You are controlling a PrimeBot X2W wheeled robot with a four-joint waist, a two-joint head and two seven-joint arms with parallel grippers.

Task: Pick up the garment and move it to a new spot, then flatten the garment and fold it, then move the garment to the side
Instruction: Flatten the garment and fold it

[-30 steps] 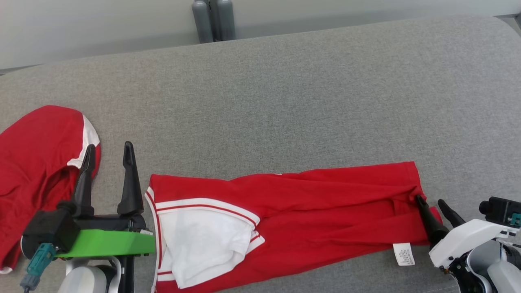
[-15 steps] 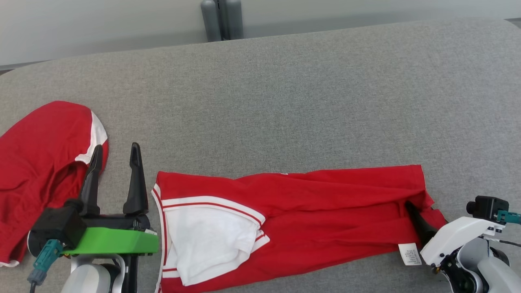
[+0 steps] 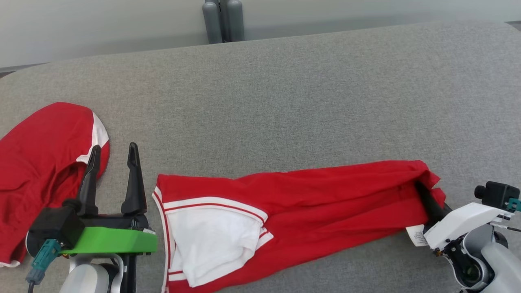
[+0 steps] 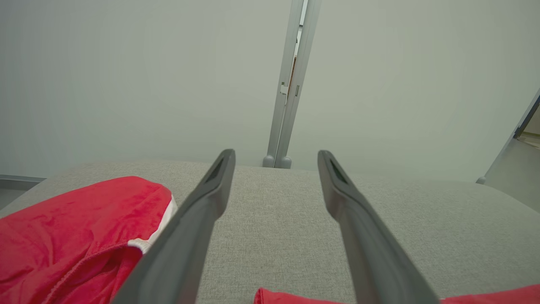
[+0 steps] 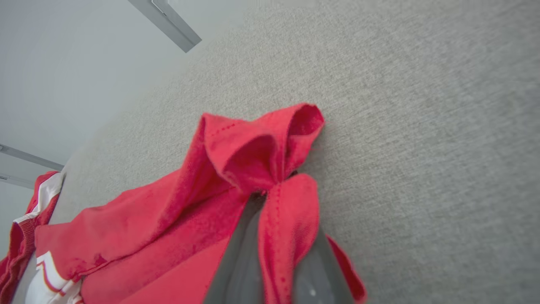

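The garment (image 3: 309,207), red with a white, red-striped panel at its left end, lies stretched across the near part of the grey padded surface (image 3: 285,101). My right gripper (image 3: 424,194) is shut on the garment's right end, and the cloth bunches up around its fingers. In the right wrist view the red hem (image 5: 261,152) folds over the closed fingertips of that gripper (image 5: 274,192). My left gripper (image 3: 113,152) stands open just left of the garment, holding nothing. The left wrist view has the left gripper (image 4: 274,158) above bare surface, with the garment's edge (image 4: 287,297) below.
A second red and white piece of clothing (image 3: 36,162) lies crumpled at the far left, beside my left gripper's fingers, seen too in the left wrist view (image 4: 76,228). A white label (image 3: 416,235) hangs at the garment's right end. Grey poles (image 3: 223,20) stand behind the surface.
My right gripper has gone from open to shut on the garment's right end, and that end has risen and bunched. The camera has shifted slightly. The left gripper stays open.
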